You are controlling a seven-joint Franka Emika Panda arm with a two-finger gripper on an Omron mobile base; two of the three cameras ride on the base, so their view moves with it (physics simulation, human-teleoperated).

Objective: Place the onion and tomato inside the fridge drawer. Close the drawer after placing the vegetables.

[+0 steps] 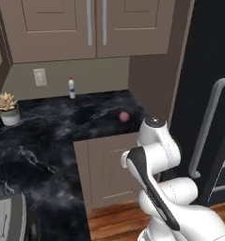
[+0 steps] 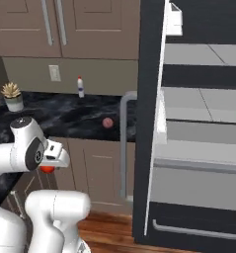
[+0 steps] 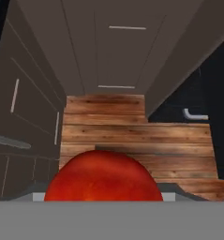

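Counter: the black marble top lies wide open around the onion, nothing standing near it.
Back edge: the white bottle at 10 to 11 o'clock against the wall, the potted succulent out at 9 o'clock, both well apart from the onion.
Fridge door: swung open, its edge and grey handle standing between counter and shelves.
Hand view: the tomato blocks 6 o'clock; wooden floor open beyond, cabinets walling both sides.
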